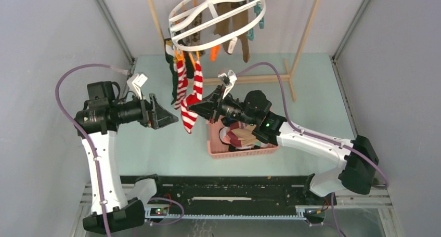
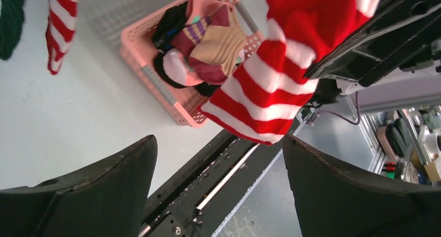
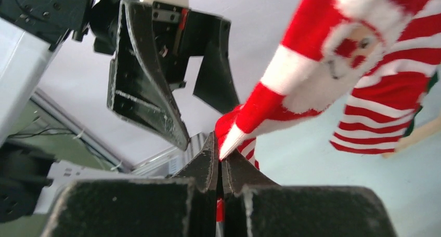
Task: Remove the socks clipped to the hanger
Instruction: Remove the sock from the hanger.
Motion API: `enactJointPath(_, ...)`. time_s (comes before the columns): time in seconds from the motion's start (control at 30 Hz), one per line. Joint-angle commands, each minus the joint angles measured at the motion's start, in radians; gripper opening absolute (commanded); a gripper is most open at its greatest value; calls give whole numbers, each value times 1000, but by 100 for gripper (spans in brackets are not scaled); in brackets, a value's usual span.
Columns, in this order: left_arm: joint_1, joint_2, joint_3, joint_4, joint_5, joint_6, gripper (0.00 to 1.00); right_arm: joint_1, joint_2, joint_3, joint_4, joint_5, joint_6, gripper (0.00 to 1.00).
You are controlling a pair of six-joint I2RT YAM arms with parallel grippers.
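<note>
The white oval hanger (image 1: 217, 18) hangs at the back, with socks clipped under it. Two red-and-white striped socks hang at its front left. My right gripper (image 1: 191, 106) (image 3: 221, 143) is shut on the lower part of the nearer striped sock (image 1: 196, 91) (image 3: 312, 65) (image 2: 270, 86), which is still clipped up by an orange pin. The other striped sock (image 1: 180, 86) (image 2: 60, 24) hangs beside a dark green one (image 2: 10, 18). Brown socks (image 1: 234, 18) hang at the hanger's far side. My left gripper (image 1: 171, 117) (image 2: 219, 141) stands open just left of the held sock, holding nothing.
A pink basket (image 1: 244, 152) (image 2: 156, 86) with several loose socks sits on the table under my right arm. A light wooden rack frame (image 1: 307, 34) stands behind the hanger. Teal pins (image 1: 258, 11) dangle at its right. Grey walls close in both sides.
</note>
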Motion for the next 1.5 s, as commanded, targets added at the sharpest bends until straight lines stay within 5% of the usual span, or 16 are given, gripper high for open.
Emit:
enactJointPath(0.0, -54, -10, 54, 65, 91, -78, 94, 11, -82, -50, 20, -91, 93, 0)
enactJointPath(0.77, -274, 36, 56, 370, 298, -306, 81, -29, -128, -80, 48, -178, 317, 0)
enactJointPath(1.17, -321, 13, 7, 389, 289, -301, 71, -51, -88, -78, 143, -243, 435, 0)
enactJointPath(1.3, -351, 19, -13, 396, 250, -306, 53, -54, -82, -79, 145, -244, 449, 2)
enactJointPath(1.47, -356, 7, -41, 437, 194, -339, 20, -56, -103, -79, 72, -165, 435, 22)
